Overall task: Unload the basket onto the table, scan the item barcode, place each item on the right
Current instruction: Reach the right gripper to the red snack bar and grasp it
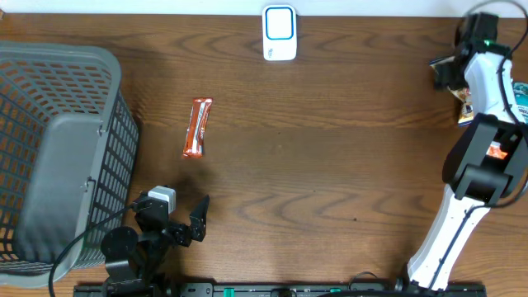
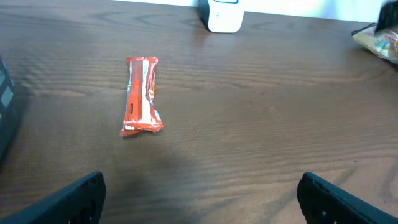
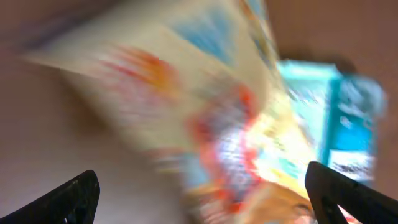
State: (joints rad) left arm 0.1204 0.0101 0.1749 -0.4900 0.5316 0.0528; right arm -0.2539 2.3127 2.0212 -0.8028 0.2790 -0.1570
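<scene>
An orange snack bar (image 1: 197, 127) lies on the wooden table, left of centre, and shows ahead of my left gripper (image 2: 200, 186) in the left wrist view as the bar (image 2: 142, 96). That gripper (image 1: 200, 221) rests open near the front edge with nothing between its fingers. The white scanner (image 1: 280, 33) with a blue frame stands at the back edge. My right gripper (image 1: 445, 73) hovers at the far right over a colourful packet (image 3: 217, 124), which is blurred. Its jaws (image 3: 202, 180) stand wide apart and grip nothing.
A grey mesh basket (image 1: 58, 157) fills the left side of the table. Beside the packet at the right edge lies a teal box (image 3: 348, 124), and the pile (image 1: 466, 106) is partly hidden under the right arm.
</scene>
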